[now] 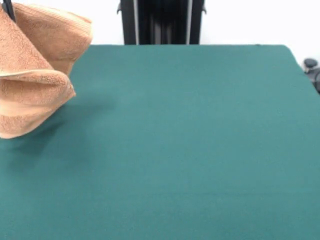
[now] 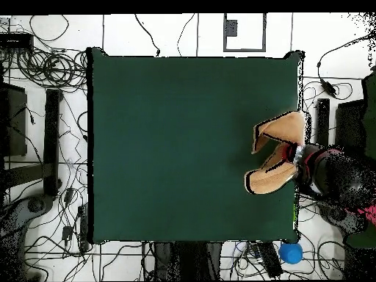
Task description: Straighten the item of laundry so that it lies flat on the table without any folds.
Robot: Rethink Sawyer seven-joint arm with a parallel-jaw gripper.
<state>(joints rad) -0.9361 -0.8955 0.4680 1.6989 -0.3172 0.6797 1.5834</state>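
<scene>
The orange-tan towel [image 1: 35, 75] hangs bunched and folded at the far left of the front view, over the green table [image 1: 190, 140]. Its lower part is at or just above the cloth. A dark fingertip of my gripper [image 1: 7, 9] shows at its top corner. In the overhead view the towel [image 2: 275, 154] sits crumpled in two lobes at the table's [image 2: 176, 147] right edge. My gripper [image 2: 297, 158] is shut on its right side, and the arm reaches in from off the table. The care label is not visible.
The robot's black pedestal [image 1: 161, 22] stands at the table's far side. A dark object [image 1: 312, 70] sits past the right edge. In the overhead view, cables [image 2: 44, 66] lie on the floor around the table, and a blue ball [image 2: 291, 252] lies by its lower right corner.
</scene>
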